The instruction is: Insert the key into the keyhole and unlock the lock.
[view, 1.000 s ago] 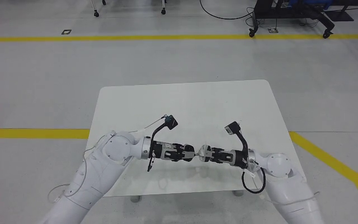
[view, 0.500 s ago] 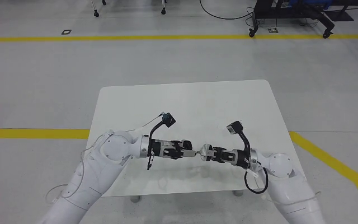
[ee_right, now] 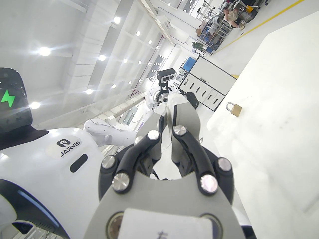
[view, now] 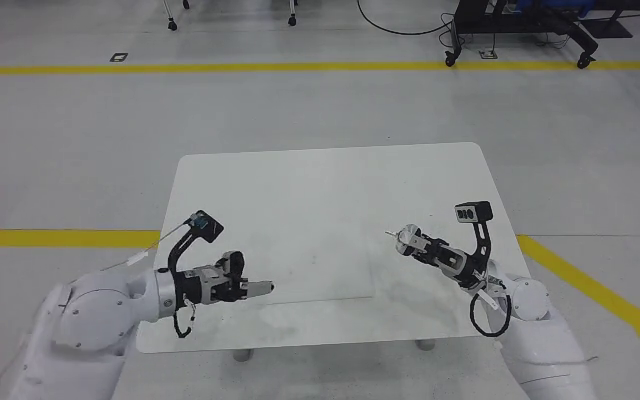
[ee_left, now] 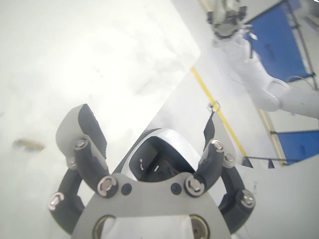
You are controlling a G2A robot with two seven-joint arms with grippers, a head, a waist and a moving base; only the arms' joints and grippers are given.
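Observation:
A brass padlock point(ee_right: 234, 109) with its shackle shut rests on the white table point(view: 330, 200), near the front left edge. It is a blurred brass shape point(ee_left: 27, 145) in the left wrist view, off to one side of my left gripper point(ee_left: 149, 115). That gripper point(view: 258, 288) is open and holds nothing, high over the table's front left. My right gripper point(ee_right: 166, 110) is shut, raised over the table's right side point(view: 403, 239). A small metal tip, seemingly the key point(view: 392, 235), juts from it.
The table's front edge point(ee_left: 172, 93) runs under my left gripper. A yellow floor line point(view: 80, 238) passes on both sides of the table. Carts and cabinets point(ee_right: 209, 85) stand far off in the room.
The two grippers, which met at the table's front centre, have drawn apart. The left arm swung back left and opened its gripper; the right arm moved right and farther back.

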